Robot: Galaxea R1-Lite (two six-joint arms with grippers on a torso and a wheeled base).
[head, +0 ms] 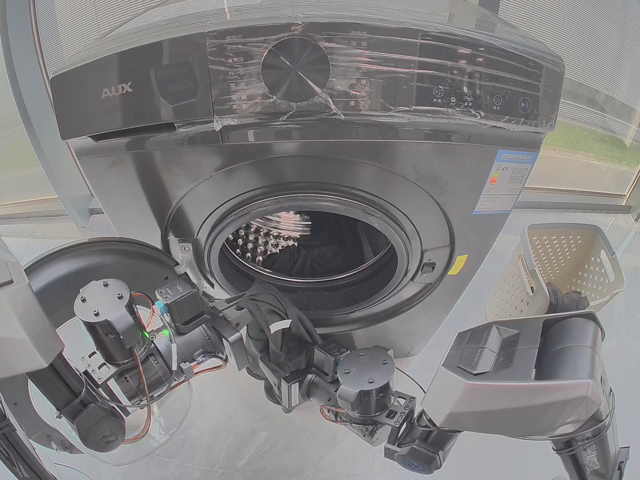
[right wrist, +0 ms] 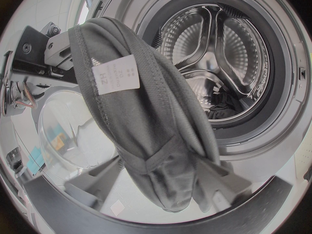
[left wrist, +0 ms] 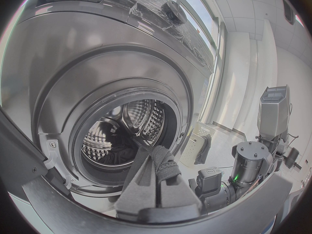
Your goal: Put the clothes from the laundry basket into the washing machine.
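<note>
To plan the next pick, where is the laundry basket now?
In the head view, the laundry basket is low on the robot's right, just beside the lower front corner of the washing machine.

My left arm (head: 133,348): low on my left side, forearm running inward toward the middle.
My left gripper (left wrist: 157,176): fingers pressed together, pinching a fold of the dark garment (right wrist: 146,114).
My right arm (head: 520,375): low on my right side, bent, forearm pointing inward.
My right gripper (right wrist: 159,169): just beside and below the left gripper, fingers spread apart, the cloth hanging between them.
</note>
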